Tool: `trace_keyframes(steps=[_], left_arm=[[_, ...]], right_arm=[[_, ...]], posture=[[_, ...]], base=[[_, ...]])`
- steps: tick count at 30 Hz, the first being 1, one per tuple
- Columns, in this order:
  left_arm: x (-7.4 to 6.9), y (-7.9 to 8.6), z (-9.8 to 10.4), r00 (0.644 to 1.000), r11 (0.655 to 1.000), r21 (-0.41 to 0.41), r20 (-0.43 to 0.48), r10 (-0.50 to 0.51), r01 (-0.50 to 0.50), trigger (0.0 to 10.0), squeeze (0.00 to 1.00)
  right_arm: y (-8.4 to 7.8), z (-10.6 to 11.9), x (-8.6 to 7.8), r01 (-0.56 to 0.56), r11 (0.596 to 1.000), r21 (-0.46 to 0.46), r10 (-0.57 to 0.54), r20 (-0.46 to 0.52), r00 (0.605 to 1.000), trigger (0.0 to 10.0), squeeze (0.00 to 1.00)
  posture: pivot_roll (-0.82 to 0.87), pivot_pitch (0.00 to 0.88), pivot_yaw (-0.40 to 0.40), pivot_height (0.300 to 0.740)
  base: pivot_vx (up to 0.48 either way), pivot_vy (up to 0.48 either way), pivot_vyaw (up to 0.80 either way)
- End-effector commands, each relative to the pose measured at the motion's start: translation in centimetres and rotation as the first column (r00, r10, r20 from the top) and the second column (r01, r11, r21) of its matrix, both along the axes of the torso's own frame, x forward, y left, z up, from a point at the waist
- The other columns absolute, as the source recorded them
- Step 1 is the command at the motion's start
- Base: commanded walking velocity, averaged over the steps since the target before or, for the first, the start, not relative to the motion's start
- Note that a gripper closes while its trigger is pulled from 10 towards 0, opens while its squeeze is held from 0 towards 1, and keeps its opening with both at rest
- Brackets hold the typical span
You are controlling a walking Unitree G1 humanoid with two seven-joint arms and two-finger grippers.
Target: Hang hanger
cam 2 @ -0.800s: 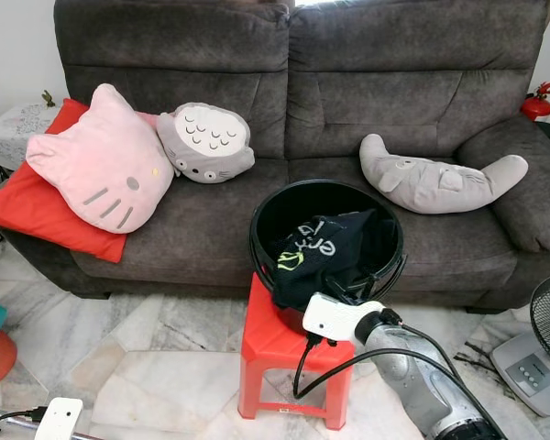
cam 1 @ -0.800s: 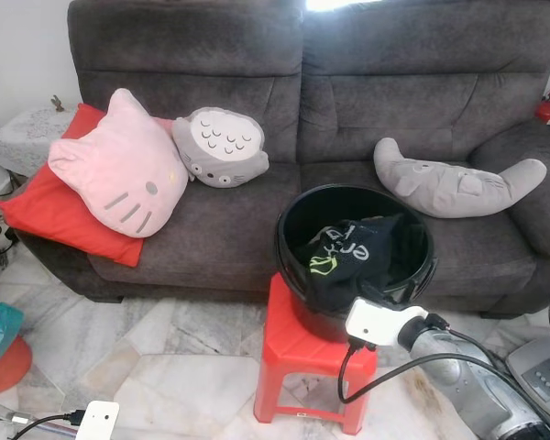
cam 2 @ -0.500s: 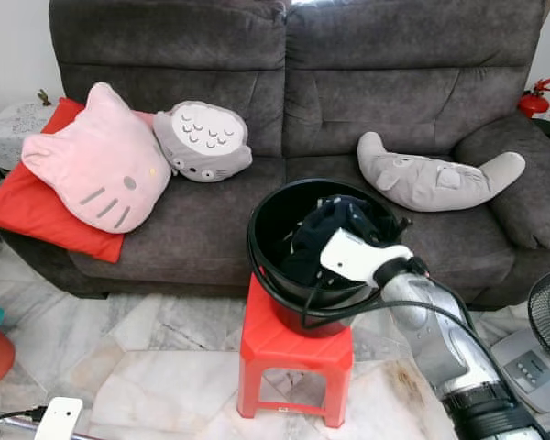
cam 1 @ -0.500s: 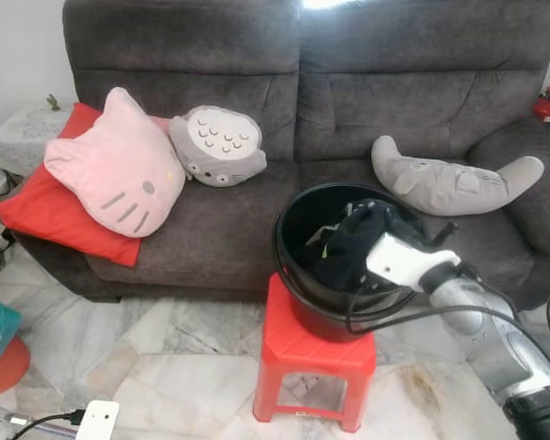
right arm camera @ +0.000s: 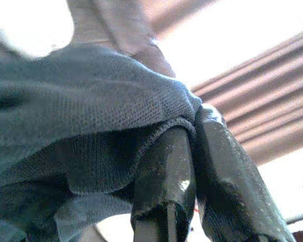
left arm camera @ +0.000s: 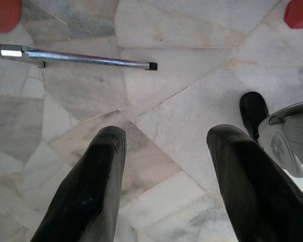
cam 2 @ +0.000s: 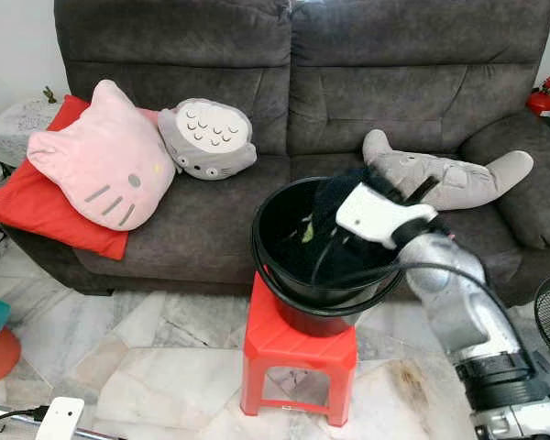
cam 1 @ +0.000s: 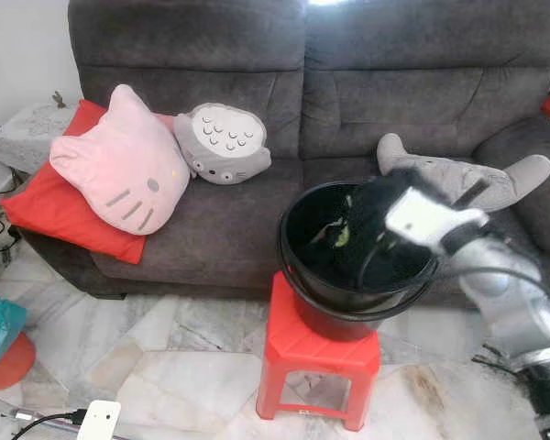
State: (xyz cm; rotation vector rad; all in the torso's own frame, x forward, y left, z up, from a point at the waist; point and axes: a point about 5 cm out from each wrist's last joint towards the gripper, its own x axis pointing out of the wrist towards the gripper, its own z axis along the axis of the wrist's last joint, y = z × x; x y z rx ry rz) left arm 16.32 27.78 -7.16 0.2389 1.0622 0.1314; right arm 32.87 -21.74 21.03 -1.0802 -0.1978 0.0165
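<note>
A black bucket (cam 2: 284, 275) stood on a red plastic stool (cam 2: 298, 362) on the marble floor (cam 2: 156, 367), before a dark grey sofa (cam 2: 284, 82); the right pincer (right arm camera: 192, 166) was raised above the bucket's far rim, its two black fingers (right arm camera: 164, 176) clenched on a fold of dark knit garment (right arm camera: 81, 141); the rest of the garment (cam 2: 335, 197) hung blurred from the wrist down into the bucket; whether a hanger lay in the cloth could not be told. On the sofa lay a red cushion (cam 2: 23, 206), a pink cat-face pillow (cam 2: 105, 170), a grey owl-like plush (cam 2: 208, 137) and a grey crescent plush (cam 2: 458, 179). The left pincer (left arm camera: 164, 166) hung idle over the floor, fingers spread apart and holding nothing; a metal rod (left arm camera: 76, 57) lay on the tiles beyond it.
</note>
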Motion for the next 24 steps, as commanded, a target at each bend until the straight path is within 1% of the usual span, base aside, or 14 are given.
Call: trace_keyframes(steps=[1,4,5,6,7,9,15,18,19,24], left_arm=[[-0.3,0.3,0.0,1.000,1.000,0.009,-0.018,-0.008,0.008,10.0,0.00],[-0.3,0.3,-0.1,1.000,1.000,0.009,-0.018,-0.009,0.009,10.0,0.00],[-0.3,0.3,-0.1,1.000,1.000,0.008,-0.018,-0.007,0.007,10.0,0.00],[-0.4,0.3,-0.1,1.000,1.000,0.008,-0.018,-0.006,0.006,10.0,0.00],[-0.4,0.3,-0.1,1.000,1.000,0.009,-0.019,-0.006,0.006,10.0,0.00],[-0.4,0.3,-0.1,1.000,1.000,0.010,-0.020,-0.008,0.008,10.0,0.00],[-0.5,0.3,-0.1,1.000,1.000,0.011,-0.023,-0.016,0.017,10.0,0.00],[-0.5,0.3,-0.1,1.000,1.000,0.011,-0.024,-0.018,0.018,10.0,0.00],[-0.5,0.3,-0.1,1.000,1.000,0.011,-0.024,-0.019,0.019,10.0,0.00],[-0.5,0.3,-0.1,0.999,1.000,0.012,-0.026,-0.022,0.022,10.0,0.00]], right_arm=[[0.3,1.6,-0.2,0.022,0.996,0.084,-0.030,0.095,0.995,10.0,0.00],[0.4,0.6,-0.6,0.049,0.988,0.149,-0.062,0.083,0.995,10.0,0.00],[0.3,0.0,-0.7,0.065,0.978,0.197,-0.080,0.068,0.994,10.0,0.00],[0.3,-0.8,-1.0,0.081,0.958,0.276,-0.097,0.042,0.994,10.0,0.00],[0.4,-1.2,-1.2,0.085,0.947,0.311,-0.099,0.031,0.995,10.0,0.00],[0.6,-1.8,-1.6,0.102,0.933,0.346,-0.115,0.017,0.993,10.0,0.00],[1.0,-2.7,-1.6,0.127,0.914,0.386,-0.134,-0.011,0.991,10.0,0.00],[1.2,-3.0,-1.6,0.134,0.910,0.391,-0.136,-0.023,0.990,10.0,0.00],[1.3,-3.3,-1.6,0.142,0.899,0.415,-0.140,-0.035,0.990,10.0,0.00],[1.8,-3.1,-1.6,0.132,0.890,0.437,-0.134,-0.027,0.991,10.0,0.00]], posture=[[-0.19,0.000,0.045,0.719],[-0.19,0.000,0.045,0.719],[-0.18,0.000,0.044,0.719],[-0.18,0.000,0.046,0.719],[-0.18,0.000,0.046,0.719],[-0.19,0.000,0.050,0.719],[-0.19,0.000,0.051,0.719],[-0.18,0.000,0.050,0.719],[-0.18,0.000,0.050,0.719],[-0.18,0.000,0.051,0.719]], base=[[0.000,0.000,0.00],[0.000,0.000,0.00],[0.000,0.000,0.00],[0.000,0.000,0.00],[0.000,0.000,0.00],[0.000,0.000,0.00],[0.000,0.000,0.00],[0.000,0.000,0.00],[0.000,0.000,0.00],[0.000,0.000,0.00]])
